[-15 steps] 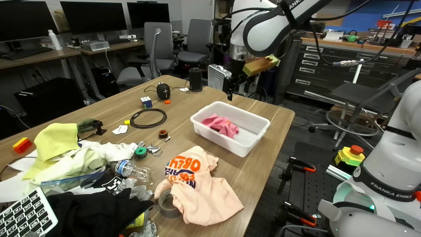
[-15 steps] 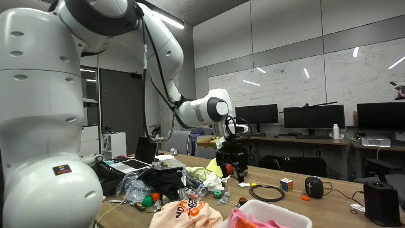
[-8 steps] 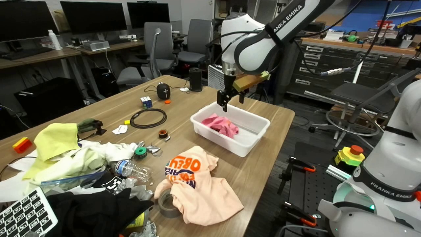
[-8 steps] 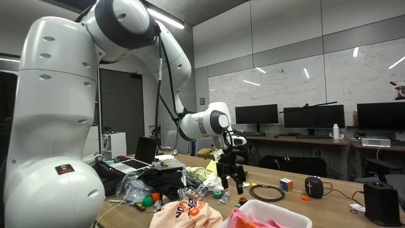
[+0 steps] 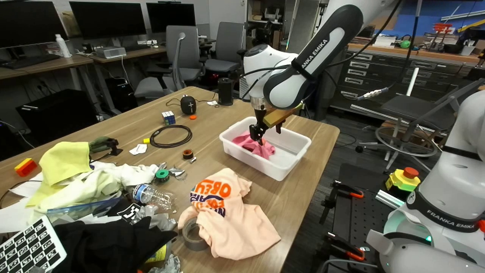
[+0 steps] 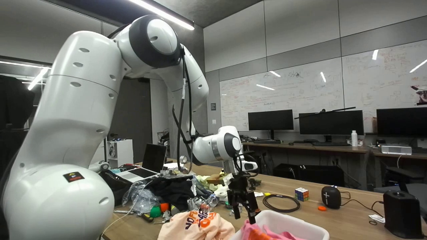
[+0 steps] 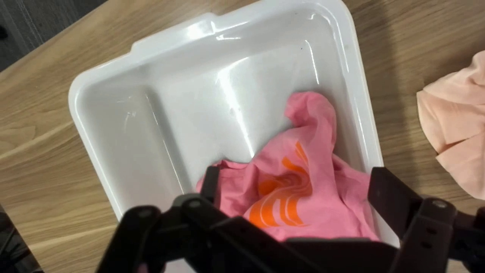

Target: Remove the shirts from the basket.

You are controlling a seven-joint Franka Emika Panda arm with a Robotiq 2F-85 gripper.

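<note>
In an exterior view, a peach shirt (image 5: 235,220) lies on the surface (image 5: 210,149) near left of the basket (image 5: 252,161), presumably already taken out; the pink shirt (image 5: 253,147) sits bunched inside, toward the left. Over it hangs the gripper (image 5: 270,138), fingers apart, probably to straddle and pinch it. In the wrist view the gripper hides one edge of the pink shirt; contact is unclear.

The wrist view peeks down, close, into the basket (image 7: 204,110) — both exterior views (farther back) show it and the worktop (image 5: 208,132).
</note>
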